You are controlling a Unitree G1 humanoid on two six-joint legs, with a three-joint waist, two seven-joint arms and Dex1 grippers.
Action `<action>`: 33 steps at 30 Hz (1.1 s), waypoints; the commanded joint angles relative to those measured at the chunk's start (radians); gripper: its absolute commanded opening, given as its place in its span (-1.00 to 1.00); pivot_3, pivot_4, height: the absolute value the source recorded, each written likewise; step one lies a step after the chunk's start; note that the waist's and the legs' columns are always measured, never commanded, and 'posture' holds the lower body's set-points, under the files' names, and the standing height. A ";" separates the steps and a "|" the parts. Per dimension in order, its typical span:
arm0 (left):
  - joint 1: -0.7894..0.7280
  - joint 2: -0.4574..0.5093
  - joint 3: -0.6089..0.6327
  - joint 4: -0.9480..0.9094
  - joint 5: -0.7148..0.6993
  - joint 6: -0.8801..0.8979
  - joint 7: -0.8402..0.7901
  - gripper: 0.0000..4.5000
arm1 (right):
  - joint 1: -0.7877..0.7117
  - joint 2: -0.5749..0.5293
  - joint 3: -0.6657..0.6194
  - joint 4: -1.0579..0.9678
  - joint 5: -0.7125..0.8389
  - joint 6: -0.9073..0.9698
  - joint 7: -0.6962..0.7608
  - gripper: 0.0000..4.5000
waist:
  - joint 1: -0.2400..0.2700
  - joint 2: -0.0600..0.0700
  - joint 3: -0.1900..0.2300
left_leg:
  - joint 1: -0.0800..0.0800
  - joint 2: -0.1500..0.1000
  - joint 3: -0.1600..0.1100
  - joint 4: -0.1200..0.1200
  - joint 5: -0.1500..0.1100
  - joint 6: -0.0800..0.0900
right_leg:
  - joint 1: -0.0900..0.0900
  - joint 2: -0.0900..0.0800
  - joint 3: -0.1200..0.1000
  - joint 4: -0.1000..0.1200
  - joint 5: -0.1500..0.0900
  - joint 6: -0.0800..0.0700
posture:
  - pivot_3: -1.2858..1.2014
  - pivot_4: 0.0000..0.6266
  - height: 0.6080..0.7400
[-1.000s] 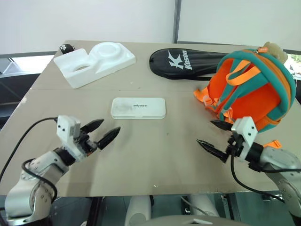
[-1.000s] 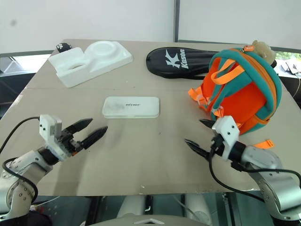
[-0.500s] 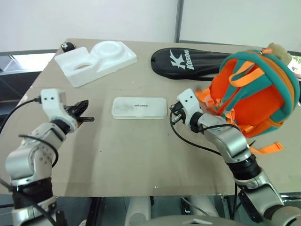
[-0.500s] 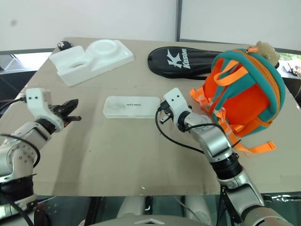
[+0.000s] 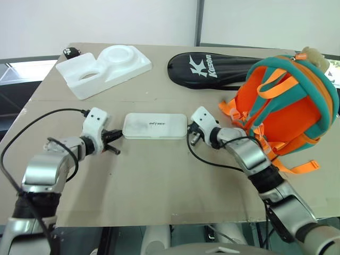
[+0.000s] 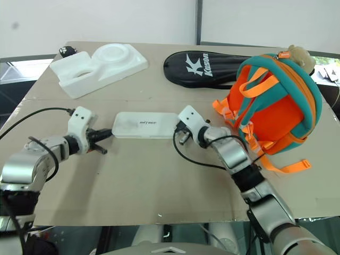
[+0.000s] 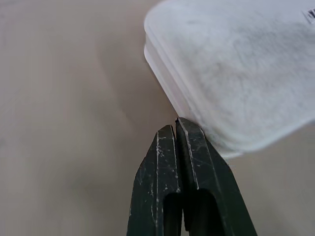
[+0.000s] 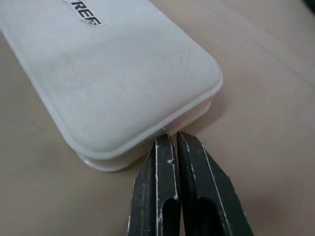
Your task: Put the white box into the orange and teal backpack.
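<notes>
**Both hands pinched shut at the box ends**

A second ago my fingers were spread wide, well short of the white box (image 5: 154, 126); now my left hand (image 5: 113, 142) and right hand (image 5: 192, 134) have each snapped together and come in to opposite short ends. Fingertips meet the rim, nothing clamped yet. The box lies flat at mid-frame on the surface (image 5: 159, 180); the orange and teal backpack (image 5: 287, 103) stands at right. I judge a two-sided squeeze comes next.
</notes>
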 commanded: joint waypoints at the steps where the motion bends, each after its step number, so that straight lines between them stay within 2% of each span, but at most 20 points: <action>1: 0.116 -0.003 0.034 -0.235 -0.107 0.057 -0.069 -0.97 | 0.071 -0.046 -0.055 -0.232 0.085 0.092 0.069 -1.00 | 0.002 0.000 0.000 | 0.000 0.000 0.000 0.000 0.000 0.000 | 0.000 0.000 0.000 0.000 0.000 0.000 | 0.03 -0.52 1.00; 6: 0.269 -0.035 0.110 -0.407 -0.188 0.130 -0.052 -0.97 | 0.209 -0.230 -0.109 -0.415 0.121 0.169 0.155 -1.00 | 0.007 0.000 0.000 | 0.002 0.000 0.001 0.001 0.000 0.000 | 0.001 -0.002 0.000 0.001 -0.002 -0.003 | 0.03 -0.52 1.00; 11: 0.339 -0.077 0.185 -0.442 -0.258 0.194 -0.023 -0.97 | 0.287 -0.314 -0.122 -0.444 0.119 0.159 0.172 -1.00 | 0.004 0.000 0.000 | 0.004 0.000 0.000 0.003 0.000 0.000 | 0.002 0.000 0.001 0.001 -0.002 -0.004 | 0.03 -0.52 1.00; 14: 0.367 -0.062 0.273 -0.376 -0.309 0.230 -0.054 -0.64 | 0.304 -0.317 -0.130 -0.429 0.110 0.142 0.157 -1.00 | 0.001 0.000 0.000 | 0.006 0.000 0.000 0.003 0.000 0.000 | 0.004 0.000 0.001 0.001 -0.002 -0.004 | 0.03 -0.52 1.00; 16: 0.393 -0.029 0.312 -0.326 -0.300 0.229 -0.084 -0.27 | 0.304 -0.314 -0.131 -0.422 0.106 0.130 0.151 -1.00 | 0.003 0.000 0.000 | 0.006 0.000 -0.001 0.003 0.000 0.000 | 0.004 0.000 0.001 0.001 -0.002 -0.004 | 0.03 -0.52 1.00; 20: 0.416 0.026 0.411 -0.235 -0.417 0.312 -0.201 0.62 | 0.292 -0.311 -0.134 -0.405 0.103 0.118 0.148 -1.00 | 0.004 0.000 0.000 | 0.005 0.000 0.000 0.003 0.000 0.000 | 0.004 0.000 0.001 -0.001 -0.003 -0.004 | 0.03 -0.52 1.00; 21: 0.419 0.049 0.429 -0.191 -0.453 0.350 -0.246 0.89 | 0.285 -0.310 -0.135 -0.398 0.102 0.113 0.148 -1.00 | 0.005 0.000 0.000 | 0.004 0.000 0.000 0.003 0.000 0.000 | 0.004 -0.001 0.001 -0.001 -0.003 -0.004 | 0.03 -0.52 1.00; 22: 0.410 0.064 0.443 -0.150 -0.493 0.399 -0.273 0.99 | 0.279 -0.311 -0.135 -0.391 0.100 0.109 0.150 -1.00 | 0.005 0.000 0.000 | 0.004 0.000 0.000 0.003 0.000 0.000 | 0.003 -0.001 0.001 -0.001 -0.003 -0.004 | 0.03 -0.52 1.00; 26: 0.263 0.074 0.423 -0.001 -0.611 0.599 -0.253 0.99 | 0.251 -0.314 -0.126 -0.371 0.091 0.092 0.162 -1.00 | 0.008 0.001 0.001 | 0.004 0.000 -0.001 0.003 0.000 0.000 | 0.003 -0.001 -0.001 0.000 -0.003 -0.004 | 0.03 -0.52 1.00; 28: 0.163 0.050 0.351 0.060 -0.604 0.658 -0.219 0.99 | 0.224 -0.313 -0.104 -0.357 0.080 0.077 0.178 -1.00 | 0.010 0.001 0.000 | 0.004 0.000 -0.002 0.004 0.000 0.000 | 0.003 -0.001 -0.001 0.000 -0.003 -0.004 | 0.03 -0.52 1.00; 33: 0.033 -0.004 0.234 0.118 -0.578 0.696 -0.189 0.99 | 0.163 -0.288 -0.044 -0.299 0.039 0.039 0.190 -1.00 | 0.001 0.000 0.000 | 0.003 0.000 -0.001 0.004 0.000 0.000 | 0.004 0.000 0.000 0.000 -0.002 -0.003 | 0.03 -0.52 1.00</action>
